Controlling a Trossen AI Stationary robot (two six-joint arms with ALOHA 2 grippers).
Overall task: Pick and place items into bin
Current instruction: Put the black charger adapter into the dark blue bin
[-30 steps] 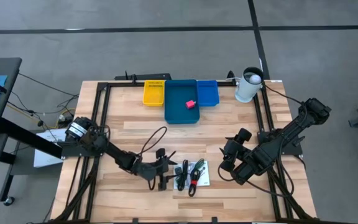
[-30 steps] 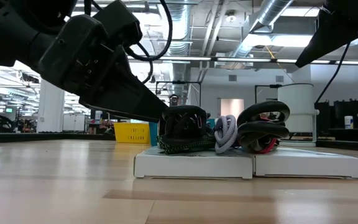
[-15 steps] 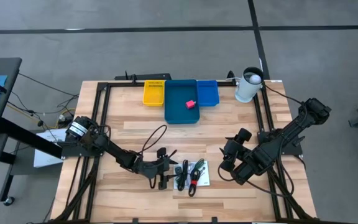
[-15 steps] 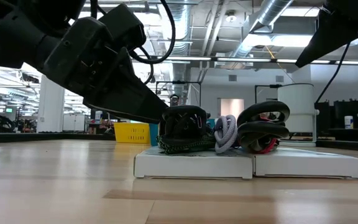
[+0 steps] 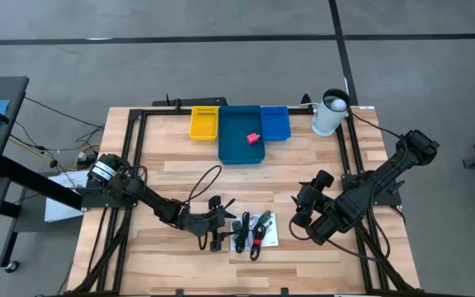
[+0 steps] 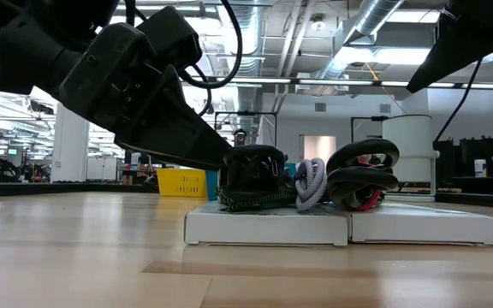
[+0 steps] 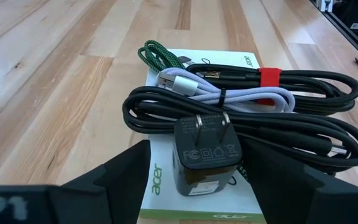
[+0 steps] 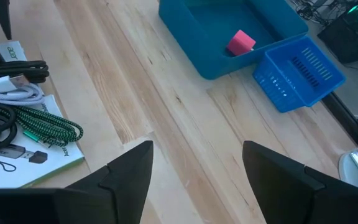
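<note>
A pile of items lies on white printed boxes [image 7: 160, 186] near the table's near edge [image 5: 254, 231]: a black charger plug [image 7: 207, 163], black cables with a red strap [image 7: 303, 84], a pale cable [image 7: 229, 96] and a green braided cable [image 7: 160, 59]. My left gripper [image 7: 196, 146] is open and low at the pile's left side [image 5: 218, 229], with one finger on either side of the plug and a gap to each. A pink-red block [image 5: 253, 138] rests in the large blue bin [image 5: 239, 151]. My right gripper [image 5: 305, 221] waits open to the right of the pile.
A yellow basket [image 5: 204, 124] and a small blue basket [image 5: 275, 122] flank the blue bin at the far edge, with a white cylinder [image 5: 330, 114] at the far right. Bare wood lies between pile and bins. A black frame rims the table.
My left arm has shifted very slightly at the pile's left side. The items and my right arm have kept still.
</note>
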